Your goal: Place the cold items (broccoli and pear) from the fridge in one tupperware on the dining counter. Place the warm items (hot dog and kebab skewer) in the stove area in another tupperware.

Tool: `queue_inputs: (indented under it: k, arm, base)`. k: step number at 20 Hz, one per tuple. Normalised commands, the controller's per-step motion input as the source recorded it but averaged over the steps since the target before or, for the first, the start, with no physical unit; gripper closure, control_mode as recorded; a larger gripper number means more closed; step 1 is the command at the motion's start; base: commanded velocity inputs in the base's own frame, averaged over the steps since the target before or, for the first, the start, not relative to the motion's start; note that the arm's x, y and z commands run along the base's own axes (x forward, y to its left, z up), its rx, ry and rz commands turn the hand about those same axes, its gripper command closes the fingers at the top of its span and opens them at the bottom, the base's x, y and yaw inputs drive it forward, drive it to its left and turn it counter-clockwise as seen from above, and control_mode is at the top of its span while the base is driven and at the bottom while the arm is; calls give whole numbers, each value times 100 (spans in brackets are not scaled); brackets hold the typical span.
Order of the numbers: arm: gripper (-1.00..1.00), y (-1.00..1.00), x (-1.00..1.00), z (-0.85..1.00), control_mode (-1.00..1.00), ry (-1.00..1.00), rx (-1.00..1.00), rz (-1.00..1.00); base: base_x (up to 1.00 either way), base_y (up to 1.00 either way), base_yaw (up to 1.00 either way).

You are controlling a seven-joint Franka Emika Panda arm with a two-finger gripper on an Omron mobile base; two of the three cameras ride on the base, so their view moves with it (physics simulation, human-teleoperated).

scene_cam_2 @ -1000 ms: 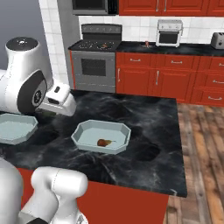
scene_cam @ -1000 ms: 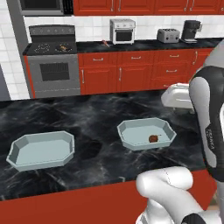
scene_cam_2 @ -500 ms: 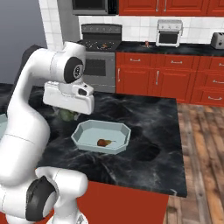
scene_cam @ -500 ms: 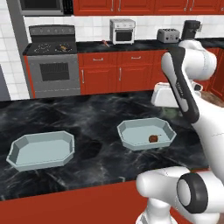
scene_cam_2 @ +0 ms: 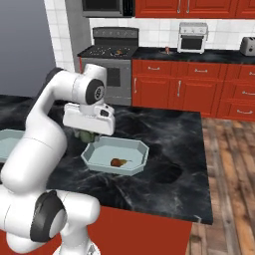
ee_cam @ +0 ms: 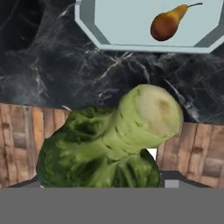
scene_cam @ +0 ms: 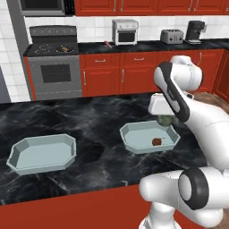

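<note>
Broccoli (ee_cam: 111, 142) sits gripped in the tool (scene_cam: 166, 120), stalk end toward the camera in the hand view, floret down between the fingers. The arm arches up from the base, its elbow high, and bends down so the tool hangs at the far edge of the right tupperware (scene_cam: 134, 141) on the dark marble bench (scene_cam: 89, 125). A pear (scene_cam: 156, 142) lies inside that tupperware. The left tupperware (scene_cam: 27, 161) stands well apart.
</note>
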Motion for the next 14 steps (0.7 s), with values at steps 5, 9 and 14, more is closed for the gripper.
queue_inputs:
  k: [5,9,14]
  arm:
    - [100,0,45,-53,-100,-8,0,3]
    - [100,-1,43,-48,-100,-7,0,1]
    - [100,0,40,-31,-100,0,0,1]
  base:
    - [0,0,0]
    - [0,0,0]
    - [0,0,0]
